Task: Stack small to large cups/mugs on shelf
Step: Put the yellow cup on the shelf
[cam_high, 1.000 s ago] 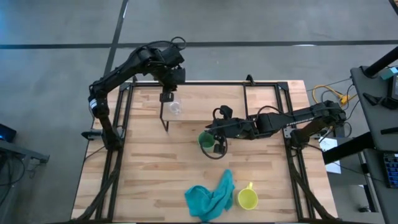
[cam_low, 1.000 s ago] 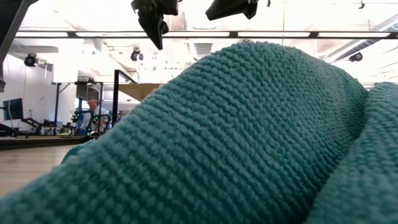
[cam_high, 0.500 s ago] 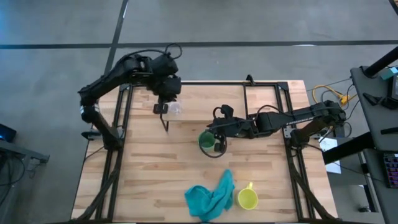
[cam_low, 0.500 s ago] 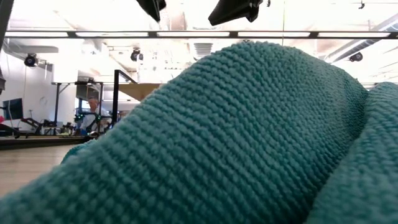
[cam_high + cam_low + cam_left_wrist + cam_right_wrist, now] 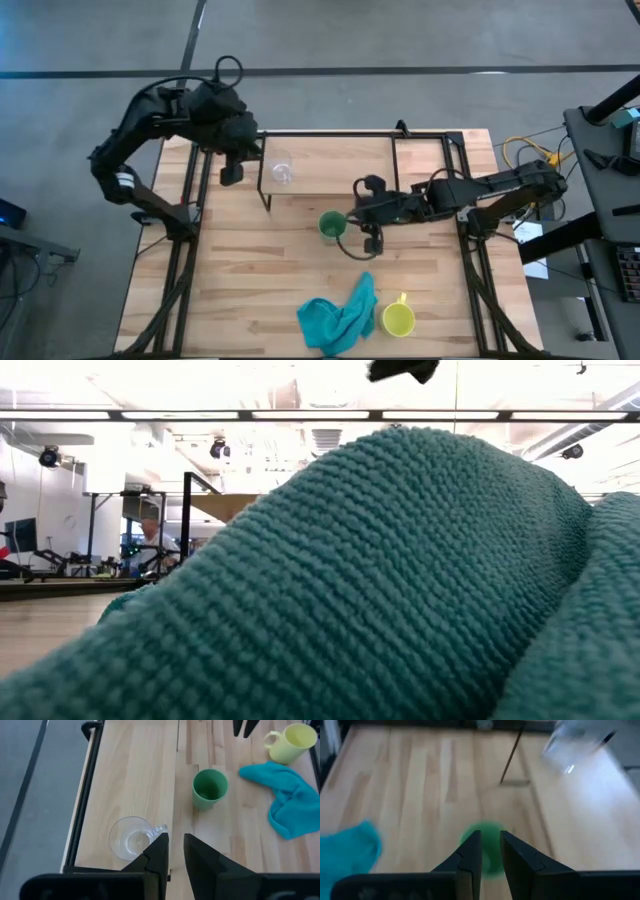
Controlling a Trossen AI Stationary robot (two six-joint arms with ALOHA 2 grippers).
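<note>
We see the small clear glass cup (image 5: 283, 172) standing upright on the shelf (image 5: 330, 165) in the upper middle of the high view, near the shelf's left end, which suits a stack that starts with the smallest. The left gripper (image 5: 231, 172) hangs just left of the shelf, apart from the cup, its fingers nearly together and holding nothing. The green cup (image 5: 331, 224) sits on the table (image 5: 230, 280) just below the shelf's front edge at the centre of the frame. The right gripper (image 5: 368, 238) is just to its right, not touching it; its fingers show only a narrow gap and nothing between them. The yellow mug (image 5: 398, 318) stands at the lower right beside the teal cloth (image 5: 340, 312), well apart from the shelf.

The left wrist view shows the glass cup's small handle and the green cup's empty inside, which the high view barely reveals. The low view is a little over half filled by the cloth, with the room behind it and a dark bit of arm at its top.
</note>
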